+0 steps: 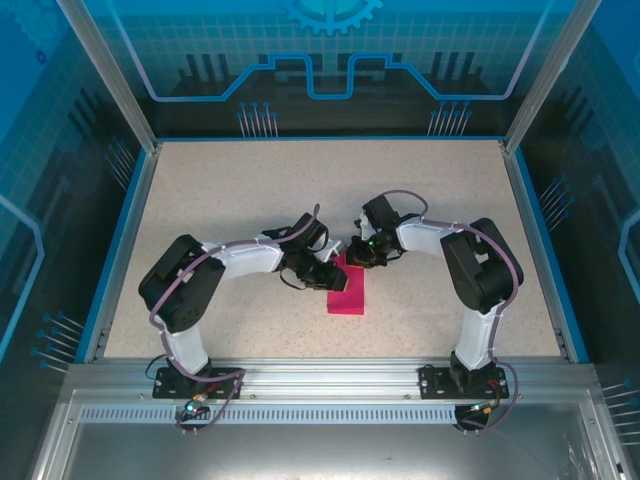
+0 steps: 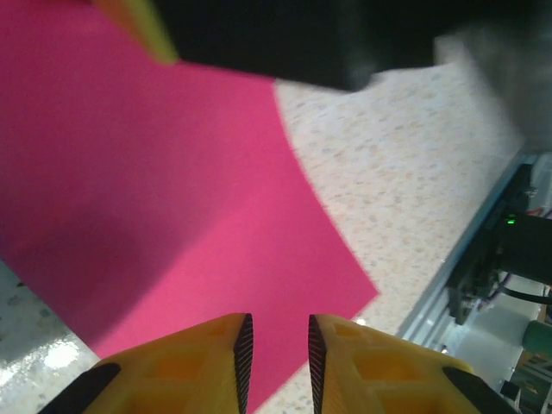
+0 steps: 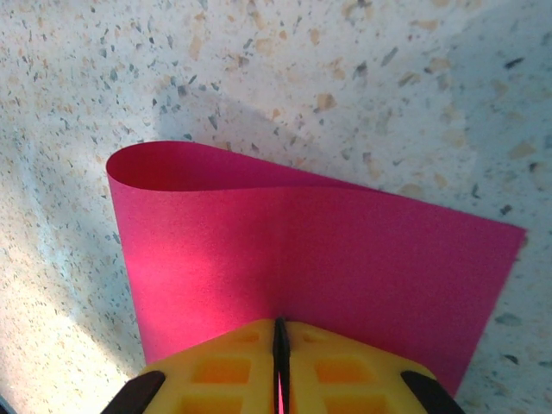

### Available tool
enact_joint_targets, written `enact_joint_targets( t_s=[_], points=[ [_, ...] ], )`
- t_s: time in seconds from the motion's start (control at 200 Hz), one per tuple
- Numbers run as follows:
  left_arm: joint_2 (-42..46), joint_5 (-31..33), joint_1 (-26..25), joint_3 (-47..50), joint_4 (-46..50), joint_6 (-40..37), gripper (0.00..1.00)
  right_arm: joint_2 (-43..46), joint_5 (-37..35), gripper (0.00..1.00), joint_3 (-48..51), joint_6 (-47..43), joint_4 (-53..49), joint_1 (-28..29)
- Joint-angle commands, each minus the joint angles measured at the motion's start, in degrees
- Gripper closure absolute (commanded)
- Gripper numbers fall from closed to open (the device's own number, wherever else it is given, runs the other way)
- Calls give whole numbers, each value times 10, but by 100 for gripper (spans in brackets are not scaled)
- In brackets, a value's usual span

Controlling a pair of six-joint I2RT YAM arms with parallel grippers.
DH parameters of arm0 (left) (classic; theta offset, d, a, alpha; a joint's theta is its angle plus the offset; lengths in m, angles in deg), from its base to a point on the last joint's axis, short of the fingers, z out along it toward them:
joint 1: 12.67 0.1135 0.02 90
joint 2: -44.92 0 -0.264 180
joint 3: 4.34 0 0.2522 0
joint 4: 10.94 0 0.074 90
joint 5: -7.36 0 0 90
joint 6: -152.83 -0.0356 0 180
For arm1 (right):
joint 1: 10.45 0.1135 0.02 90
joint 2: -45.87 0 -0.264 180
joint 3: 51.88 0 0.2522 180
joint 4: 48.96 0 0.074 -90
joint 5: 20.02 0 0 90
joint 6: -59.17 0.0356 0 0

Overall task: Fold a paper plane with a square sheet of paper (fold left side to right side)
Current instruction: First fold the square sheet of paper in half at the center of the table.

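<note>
Speckled tabletop (image 1: 220, 200) is carrying the pink paper (image 1: 349, 293) at its middle, lying between the tips of both arms. Right gripper (image 3: 280, 328) is pressing down on top of the doubled paper, jaws shut (the sheet is bowing into a rounded loop at one side, not creased flat). Left gripper (image 2: 279, 336) is hovering over the paper's edge, jaws slightly apart and gripping nothing.
</note>
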Motion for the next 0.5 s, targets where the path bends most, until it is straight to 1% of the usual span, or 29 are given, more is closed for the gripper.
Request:
enact_joint_targets(
  t_s=[0.0, 0.205, 0.495],
  points=[
    [-24, -10, -3, 2, 7, -13, 73, -22, -44, 89, 7, -8, -44, -2],
    [-22, -7, -18, 27, 16, -18, 74, -23, -45, 89, 5, -9, -48, -2],
    [19, 2, -31, 92, 23, -10, 74, -26, -48, 89, 1, -12, -54, -2]
  ],
)
